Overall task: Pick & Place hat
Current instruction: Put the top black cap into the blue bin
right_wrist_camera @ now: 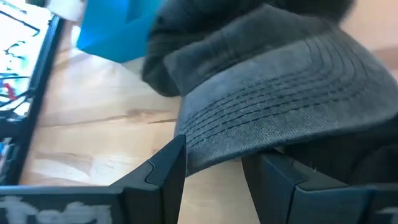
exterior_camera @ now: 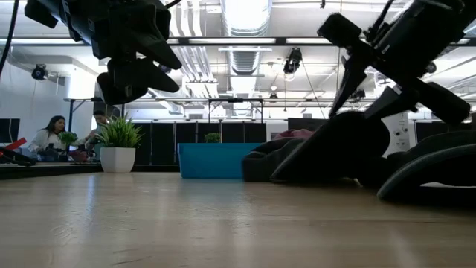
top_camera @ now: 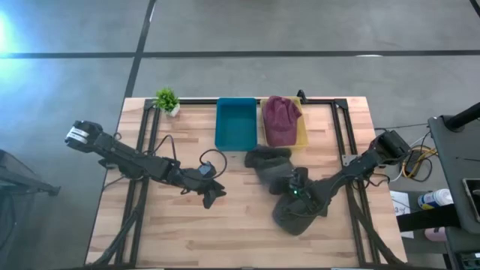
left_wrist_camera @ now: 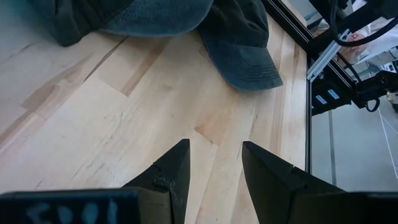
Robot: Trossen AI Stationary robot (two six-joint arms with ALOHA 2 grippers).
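Right pincer (right_wrist_camera: 211,168) open at grey cap (right_wrist_camera: 280,106) brim; left pincer (left_wrist_camera: 214,168) open.

Light: bright ceiling strips (exterior_camera: 245,15) at 12 o'clock, low view.
Glare: floor (top_camera: 11,34) at 10 o'clock, high view.
Arms: backlit, near-black.
Blur: cap brim (right_wrist_camera: 280,118), high view.

Place: an open-plan robotics lab or workspace.
Ceiling: exposed silver ventilation ducts (exterior_camera: 245,52) and strip lights.
Floor: bare grey concrete (top_camera: 300,30).
Background: seated person (exterior_camera: 50,135) at a desk, well beyond the left tool.
Work surface: pale wooden bench (top_camera: 247,232) with a black metal frame.
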